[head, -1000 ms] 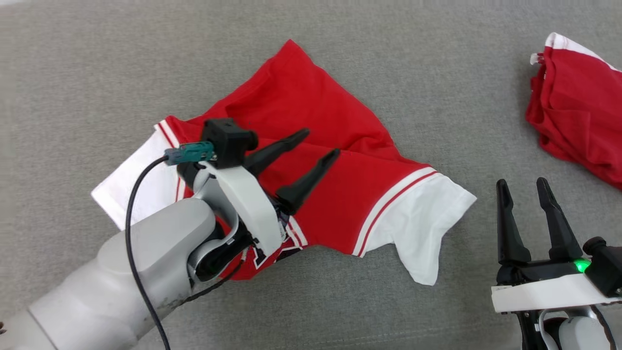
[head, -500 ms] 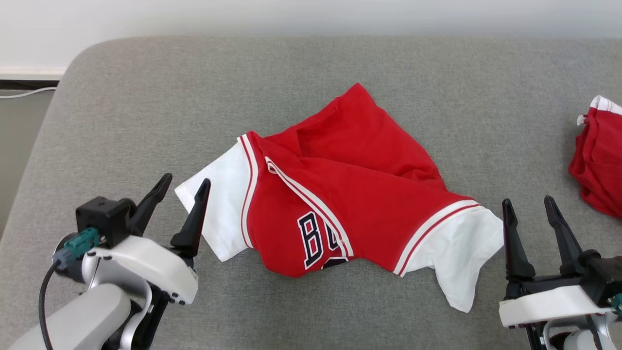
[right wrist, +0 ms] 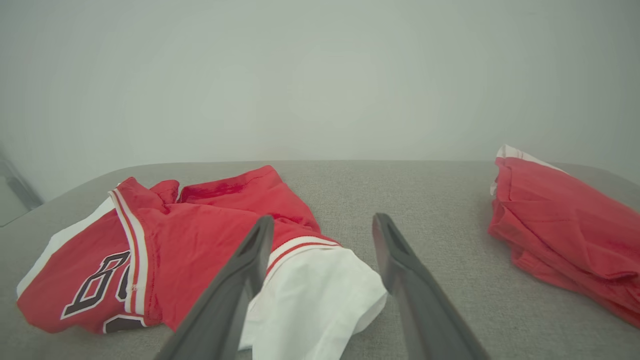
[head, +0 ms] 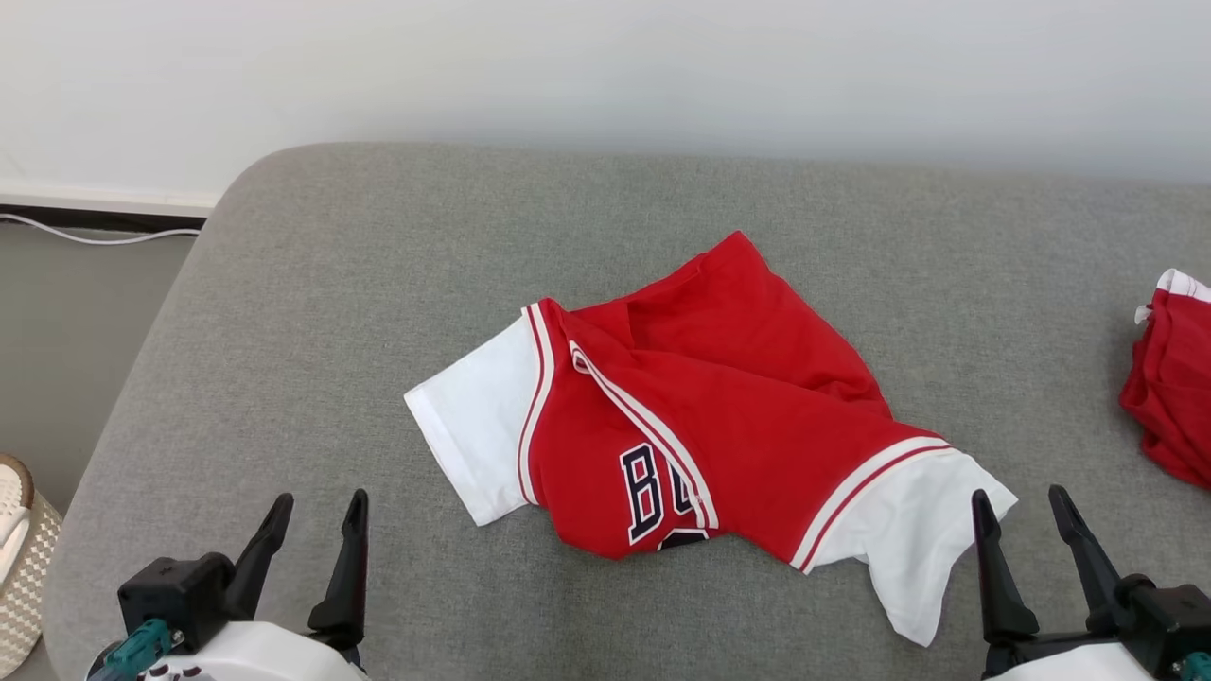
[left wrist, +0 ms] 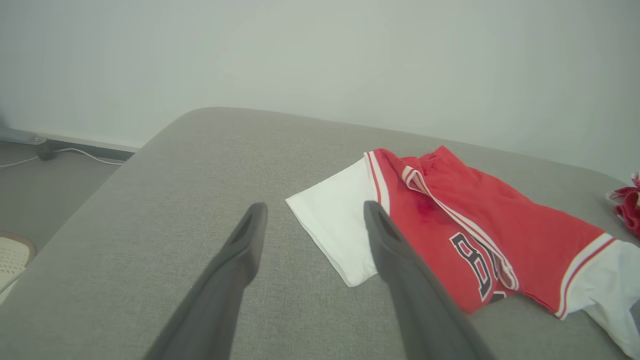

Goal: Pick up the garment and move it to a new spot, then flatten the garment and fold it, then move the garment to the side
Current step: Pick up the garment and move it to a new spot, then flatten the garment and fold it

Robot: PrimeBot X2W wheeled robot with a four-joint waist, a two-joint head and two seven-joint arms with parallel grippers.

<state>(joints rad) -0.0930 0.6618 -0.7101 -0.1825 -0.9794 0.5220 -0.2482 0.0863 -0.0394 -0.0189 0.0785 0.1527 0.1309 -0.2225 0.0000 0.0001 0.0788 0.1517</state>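
The garment [head: 719, 426] is a red jersey with white sleeves and dark letters, lying crumpled in the middle of the grey cushion [head: 312, 312]. My left gripper [head: 317, 506] is open at the lower left, clear of the cloth and well left of the white sleeve. At the lower right my right gripper [head: 1022, 501] is open too, its fingers just beside the other white sleeve. In the left wrist view the garment [left wrist: 475, 245] lies to the right of the open left gripper [left wrist: 312, 220]. The right wrist view has the garment [right wrist: 200, 240] left of the open right gripper [right wrist: 322, 227], with a white sleeve between the fingers.
A second red garment [head: 1168, 388] lies bunched at the cushion's right edge, also in the right wrist view [right wrist: 560, 220]. The cushion's rounded left edge drops to the floor, where a woven basket [head: 24, 558] and a white cable [head: 95, 236] sit. A pale wall [head: 605, 76] stands behind.
My left gripper has moved off the garment and drawn back to the lower left. The head camera has tilted up, so the wall and cushion's far edge now appear. The garment lies still.
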